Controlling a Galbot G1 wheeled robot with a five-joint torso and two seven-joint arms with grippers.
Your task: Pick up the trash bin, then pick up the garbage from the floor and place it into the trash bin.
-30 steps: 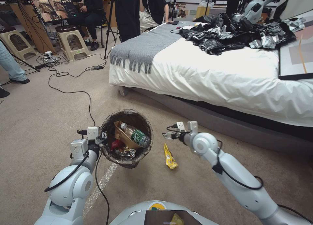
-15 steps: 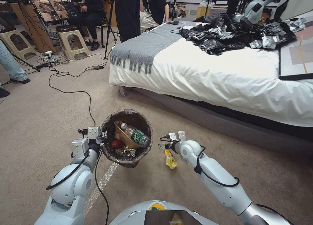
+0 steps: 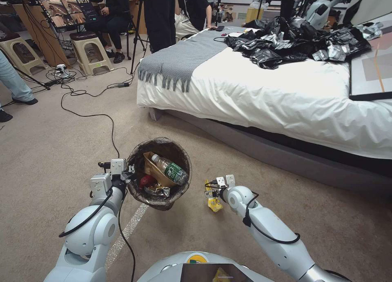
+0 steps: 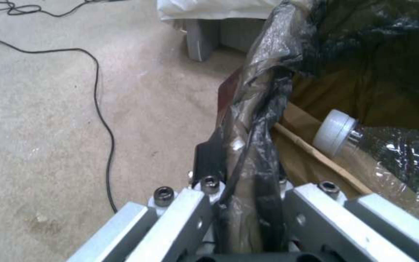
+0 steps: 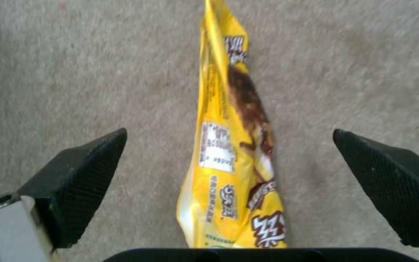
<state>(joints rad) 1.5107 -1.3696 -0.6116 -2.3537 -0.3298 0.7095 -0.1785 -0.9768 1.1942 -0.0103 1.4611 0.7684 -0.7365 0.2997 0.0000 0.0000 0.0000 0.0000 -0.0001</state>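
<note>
Right wrist view puts my right gripper (image 5: 229, 182) spread wide astride the yellow snack bag (image 5: 234, 153) on the carpet (image 5: 74, 54), its long axis crossing the closing line, while my left gripper (image 4: 241, 203) clamps the trash bin (image 3: 160, 174) rim.

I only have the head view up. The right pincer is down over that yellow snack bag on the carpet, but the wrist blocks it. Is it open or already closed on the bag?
Observer: Open. In the right wrist view the right pincer straddles the yellow snack bag, one black pad on each side, neither touching it.
Operator: Is the bag centred between them?
Observer: Roughly; it lies lengthwise in the middle of the gap, flat on the carpet.
Operator: And the left pincer, how does it hold the trash bin?
Observer: The left wrist view shows the left pincer shut on the trash bin rim, clamping the folded dark liner.
</note>
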